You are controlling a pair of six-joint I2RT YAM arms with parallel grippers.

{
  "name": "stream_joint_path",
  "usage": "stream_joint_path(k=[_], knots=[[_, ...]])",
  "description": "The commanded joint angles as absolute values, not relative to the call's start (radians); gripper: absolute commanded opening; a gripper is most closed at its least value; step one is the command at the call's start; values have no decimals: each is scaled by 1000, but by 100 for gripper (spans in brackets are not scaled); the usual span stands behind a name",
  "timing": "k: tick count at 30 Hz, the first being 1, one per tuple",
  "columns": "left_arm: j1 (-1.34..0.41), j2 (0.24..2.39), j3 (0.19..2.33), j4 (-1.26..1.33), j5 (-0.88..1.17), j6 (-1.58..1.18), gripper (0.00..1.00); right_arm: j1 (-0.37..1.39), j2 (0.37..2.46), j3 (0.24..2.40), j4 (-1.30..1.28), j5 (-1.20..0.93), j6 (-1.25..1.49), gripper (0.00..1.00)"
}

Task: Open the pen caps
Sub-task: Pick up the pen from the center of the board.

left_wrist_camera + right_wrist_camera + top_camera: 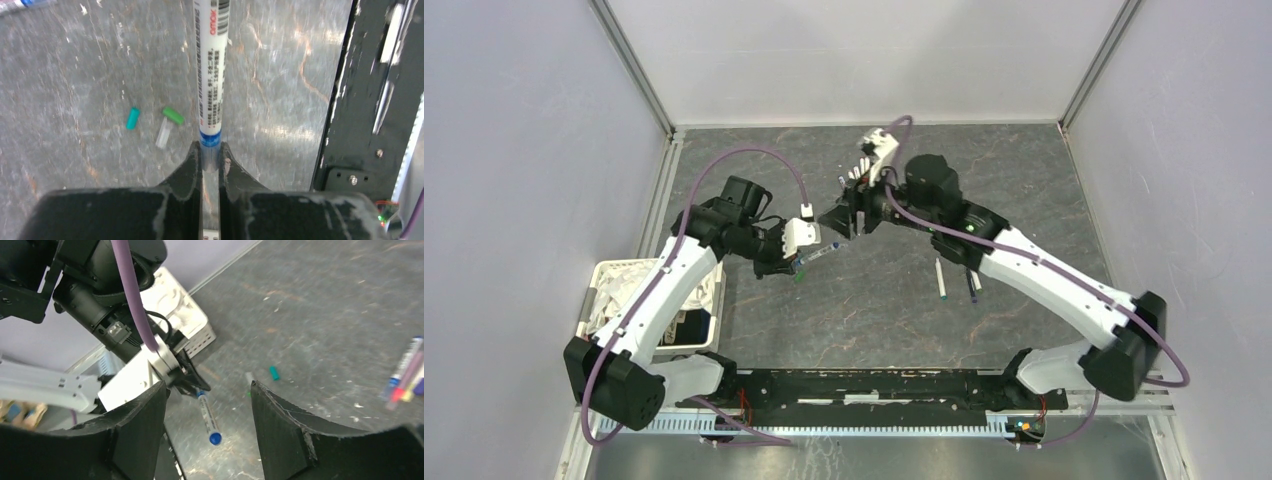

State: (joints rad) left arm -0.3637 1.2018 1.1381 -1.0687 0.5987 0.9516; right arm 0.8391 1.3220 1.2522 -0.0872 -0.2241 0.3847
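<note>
The pen (212, 75) sits in the left claw (211, 155), before the right claw (206, 390), above loose caps (132, 118).

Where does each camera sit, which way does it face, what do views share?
Top external: above and behind, looking down on the table; left arm and right arm show.
Left wrist: looks along the left fingers, shut on a pen, down at a teal cap.
Right wrist: looks between the open right fingers toward the left fingers.
Shared: pen, teal cap.

Bright, even overhead light; only soft, faint shadows on the grey worktop (874, 300); white glare streaks its surface in the left wrist view; the right pincer (207, 385) looms blurred up close; distant pens (406, 372) smeared.
</note>
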Motion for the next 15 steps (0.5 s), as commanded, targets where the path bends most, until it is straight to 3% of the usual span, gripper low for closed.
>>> stream_joint_path(k=[1, 9, 15], knots=[[-398, 1191, 1141, -1086, 505, 1058, 2, 834, 1469, 1376, -323, -478, 340, 68], [-423, 1173, 1143, -1082, 485, 1059, 2, 832, 1547, 1382, -321, -516, 387, 64], [-426, 1163, 1129, -1080, 466, 1065, 2, 777, 1463, 1316, -276, -550, 417, 64]])
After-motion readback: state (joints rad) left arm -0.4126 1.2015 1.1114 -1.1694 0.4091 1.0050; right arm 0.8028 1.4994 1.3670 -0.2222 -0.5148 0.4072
